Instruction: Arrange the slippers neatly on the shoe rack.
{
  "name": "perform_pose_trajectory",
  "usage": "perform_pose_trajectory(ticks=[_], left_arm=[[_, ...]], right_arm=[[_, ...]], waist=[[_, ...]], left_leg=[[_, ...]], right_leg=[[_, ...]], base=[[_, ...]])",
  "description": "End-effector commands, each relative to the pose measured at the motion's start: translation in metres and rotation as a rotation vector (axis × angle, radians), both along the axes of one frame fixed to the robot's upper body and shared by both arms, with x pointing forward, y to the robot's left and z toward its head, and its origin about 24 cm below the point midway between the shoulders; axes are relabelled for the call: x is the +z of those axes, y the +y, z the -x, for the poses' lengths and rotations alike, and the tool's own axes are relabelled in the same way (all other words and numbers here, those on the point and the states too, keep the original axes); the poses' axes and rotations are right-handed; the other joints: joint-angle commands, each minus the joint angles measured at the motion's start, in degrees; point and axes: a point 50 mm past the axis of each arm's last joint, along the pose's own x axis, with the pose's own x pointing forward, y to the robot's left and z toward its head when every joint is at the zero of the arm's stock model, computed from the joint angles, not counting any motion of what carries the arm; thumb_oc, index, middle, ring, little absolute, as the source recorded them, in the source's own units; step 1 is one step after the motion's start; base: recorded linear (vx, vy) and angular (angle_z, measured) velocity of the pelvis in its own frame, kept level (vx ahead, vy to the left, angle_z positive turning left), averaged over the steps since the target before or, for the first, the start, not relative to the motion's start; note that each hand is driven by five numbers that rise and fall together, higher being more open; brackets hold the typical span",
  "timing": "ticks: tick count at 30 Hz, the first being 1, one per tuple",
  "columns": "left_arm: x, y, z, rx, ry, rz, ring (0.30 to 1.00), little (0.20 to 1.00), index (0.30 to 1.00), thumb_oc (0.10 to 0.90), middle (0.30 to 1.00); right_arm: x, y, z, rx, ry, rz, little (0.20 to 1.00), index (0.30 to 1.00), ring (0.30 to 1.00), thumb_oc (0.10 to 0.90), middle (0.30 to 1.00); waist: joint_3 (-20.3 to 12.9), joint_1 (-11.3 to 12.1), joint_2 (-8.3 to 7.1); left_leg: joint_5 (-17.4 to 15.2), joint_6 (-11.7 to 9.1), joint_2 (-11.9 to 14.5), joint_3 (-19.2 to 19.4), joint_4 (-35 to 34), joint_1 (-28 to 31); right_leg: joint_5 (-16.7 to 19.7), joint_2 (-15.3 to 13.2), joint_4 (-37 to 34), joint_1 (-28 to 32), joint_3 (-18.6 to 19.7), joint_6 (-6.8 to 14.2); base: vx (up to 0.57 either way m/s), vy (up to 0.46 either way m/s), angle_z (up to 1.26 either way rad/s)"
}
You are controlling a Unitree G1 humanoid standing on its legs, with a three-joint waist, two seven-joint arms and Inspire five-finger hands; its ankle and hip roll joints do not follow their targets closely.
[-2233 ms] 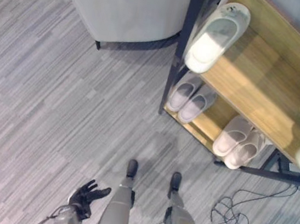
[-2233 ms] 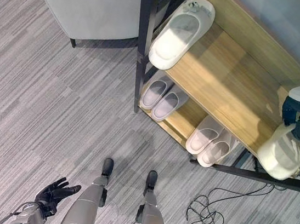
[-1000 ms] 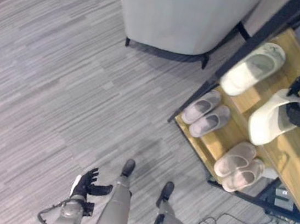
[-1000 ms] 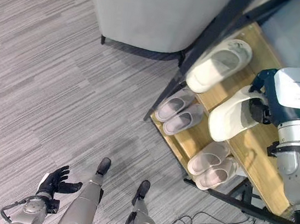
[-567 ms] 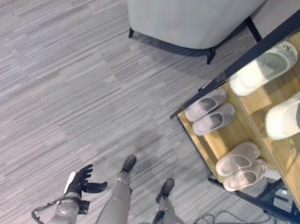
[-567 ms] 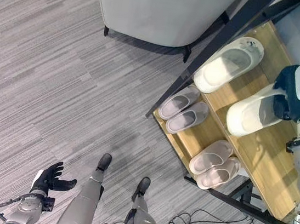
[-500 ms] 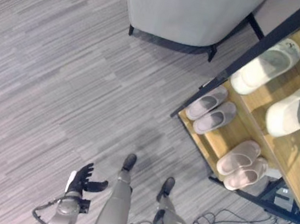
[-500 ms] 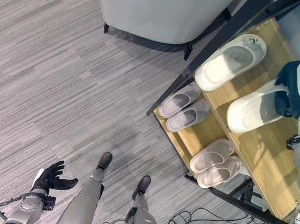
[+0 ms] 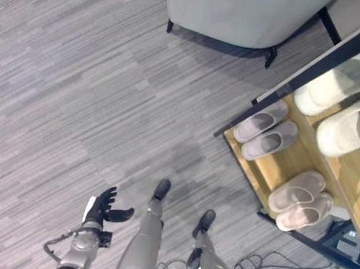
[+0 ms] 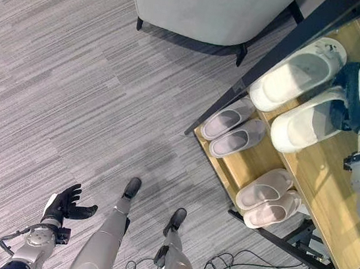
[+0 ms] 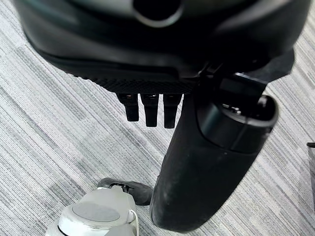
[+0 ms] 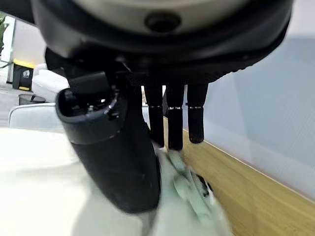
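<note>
The right hand (image 10: 346, 97) has its fingers and thumb curled on the toe end of a white slipper (image 10: 304, 126), which lies on the top shelf of the shoe rack (image 10: 331, 194) just beside its mate (image 10: 296, 73), roughly parallel to it and close enough that they may be touching. On the lower shelf a grey pair (image 10: 232, 128) and a pink pair (image 10: 268, 198) sit side by side. The left hand (image 10: 64, 203) hangs low over the grey floor (image 10: 77, 61) with fingers spread, holding nothing. A grey armchair (image 10: 210, 6) stands near the rack's far end. The risk, as I judge it, is in the letting go: the held slipper's heel sits close to the shelf's front edge, so a drag from withdrawing fingers could skew it against its mate or tip it off onto the lower shelf.
</note>
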Motion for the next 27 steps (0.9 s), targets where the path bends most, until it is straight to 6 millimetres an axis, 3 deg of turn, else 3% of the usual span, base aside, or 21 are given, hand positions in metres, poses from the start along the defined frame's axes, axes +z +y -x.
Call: perform_pose_trajectory(ticks=[1,10,18,22,27], left_arm=[[-0.009,-0.002,0.015,0.030,0.009,0.052,0.900,0.900,0.900,0.800,0.900],[-0.014,-0.006,0.019,-0.015,0.049,0.041,0.900,0.900,0.900,0.800,0.900],[-0.025,-0.009,0.028,-0.033,0.129,0.036,0.900,0.900,0.900,0.800,0.900],[-0.029,-0.012,0.032,0.029,0.129,0.125,0.900,0.900,0.900,0.800,0.900],[-0.030,-0.015,0.031,-0.001,0.140,0.109,0.900,0.900,0.900,0.800,0.900]], right_arm=[[0.065,-0.019,0.030,-0.081,-0.231,0.077,0.900,0.900,0.900,0.800,0.900],[0.044,-0.016,0.028,0.006,-0.262,-0.103,0.900,0.900,0.900,0.800,0.900],[0.017,-0.006,0.021,0.166,-0.365,-0.440,0.900,0.900,0.900,0.800,0.900],[0.007,-0.006,0.022,0.230,-0.459,-0.628,0.900,0.900,0.900,0.800,0.900],[-0.003,-0.002,0.027,0.339,-0.580,-0.815,0.900,0.900,0.900,0.800,0.900]], waist=[[-5.64,-0.77,0.96],[-6.16,-1.80,1.72],[-7.34,-2.40,2.05],[-7.92,-2.52,2.10],[-8.93,-2.97,2.06]], left_leg=[[-1.84,-1.79,1.07,0.50,-4.16,1.46],[-2.40,-1.32,1.04,0.85,-3.98,2.27],[-3.05,-0.82,1.19,1.39,-3.47,2.96],[-3.21,-0.66,1.15,1.32,-3.64,3.22],[-3.20,-0.54,1.14,1.07,-4.00,3.54]], right_leg=[[-2.95,-1.04,3.68,-0.72,0.51,2.31],[-3.21,-1.12,4.27,-0.77,1.26,2.09],[-3.52,-1.06,4.40,-0.64,1.98,1.70],[-3.61,-0.92,4.33,-0.47,2.06,1.58],[-3.84,-0.75,4.12,-0.26,1.95,1.51]], base=[[0.00,0.000,0.00],[0.00,0.000,0.00],[0.00,0.000,0.00],[0.00,0.000,0.00],[0.01,-0.003,0.01]])
